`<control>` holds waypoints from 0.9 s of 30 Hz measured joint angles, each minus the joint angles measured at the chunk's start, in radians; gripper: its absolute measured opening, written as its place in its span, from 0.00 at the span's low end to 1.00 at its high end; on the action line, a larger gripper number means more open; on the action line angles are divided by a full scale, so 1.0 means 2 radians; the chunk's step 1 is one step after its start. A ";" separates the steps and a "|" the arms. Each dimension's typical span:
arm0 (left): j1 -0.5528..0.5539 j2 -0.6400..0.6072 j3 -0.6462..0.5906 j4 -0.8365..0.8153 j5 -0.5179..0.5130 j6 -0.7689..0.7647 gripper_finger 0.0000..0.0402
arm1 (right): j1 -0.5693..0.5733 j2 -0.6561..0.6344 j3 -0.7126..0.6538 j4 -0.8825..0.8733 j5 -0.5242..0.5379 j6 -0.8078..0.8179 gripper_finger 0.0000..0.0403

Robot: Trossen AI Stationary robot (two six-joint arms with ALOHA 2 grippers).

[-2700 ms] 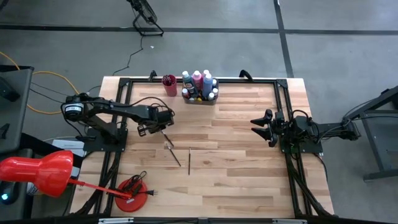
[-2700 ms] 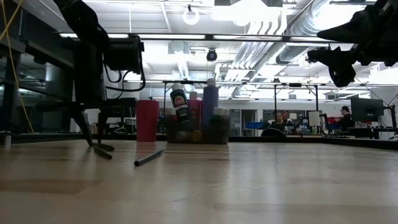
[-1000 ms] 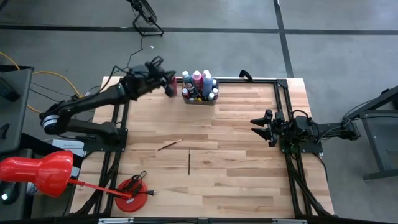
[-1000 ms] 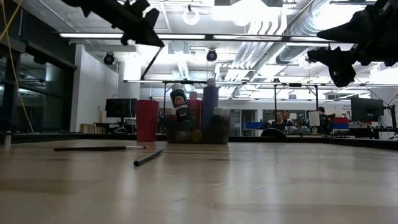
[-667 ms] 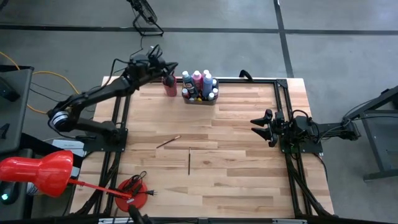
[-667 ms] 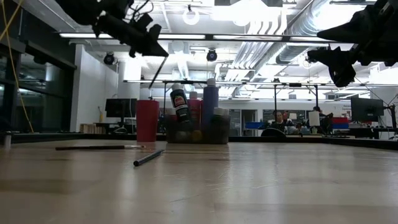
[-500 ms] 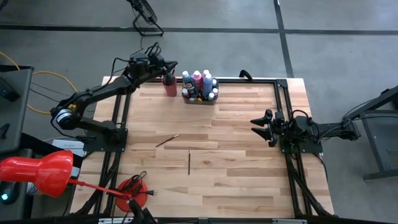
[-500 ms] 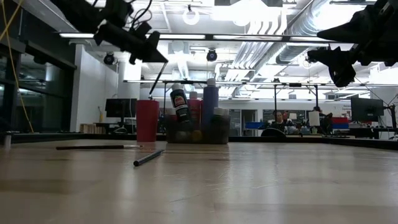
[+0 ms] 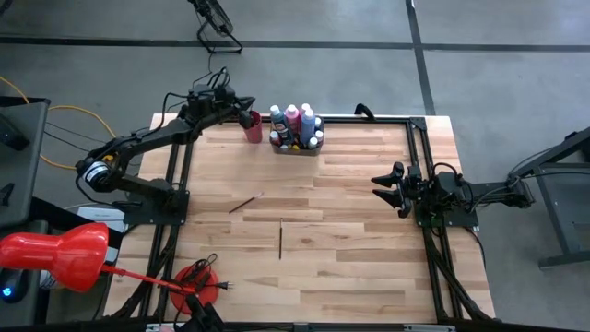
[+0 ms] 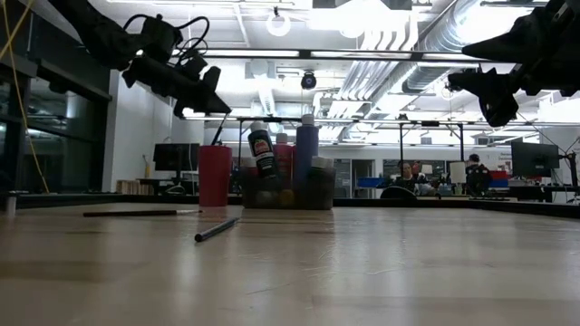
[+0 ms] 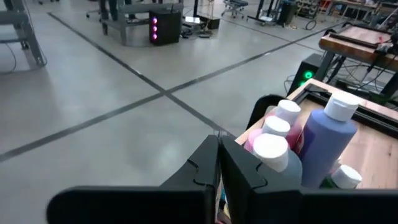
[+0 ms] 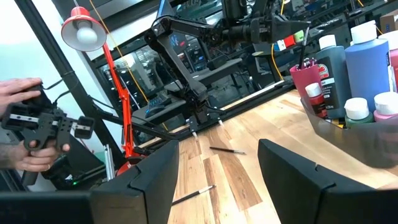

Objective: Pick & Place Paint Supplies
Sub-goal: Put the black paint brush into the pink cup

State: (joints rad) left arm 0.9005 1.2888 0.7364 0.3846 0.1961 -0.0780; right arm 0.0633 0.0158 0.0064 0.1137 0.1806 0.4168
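Paintbrushes (image 9: 245,203), thin and dark-handled, on wood; left end effector (image 9: 241,114) together, right end effector (image 9: 385,191) apart.

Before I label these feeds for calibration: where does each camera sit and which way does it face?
High: overhead, straight down on the light wooden table; both dark arms show.
Low: tabletop level, facing the tall pink cup; left end effector above.
Left wrist: past shut fingers toward white-capped paint bottles.
Right wrist: past its open fingers across the table.
High and low share the cup.
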 joint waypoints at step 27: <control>-0.010 -0.070 0.000 -0.119 -0.023 0.099 0.40 | 0.000 0.000 0.000 0.000 0.000 0.000 0.53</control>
State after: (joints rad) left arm 0.8814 1.1498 0.7364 0.1467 0.1510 0.1200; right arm 0.0634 0.0158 0.0065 0.1137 0.1806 0.4168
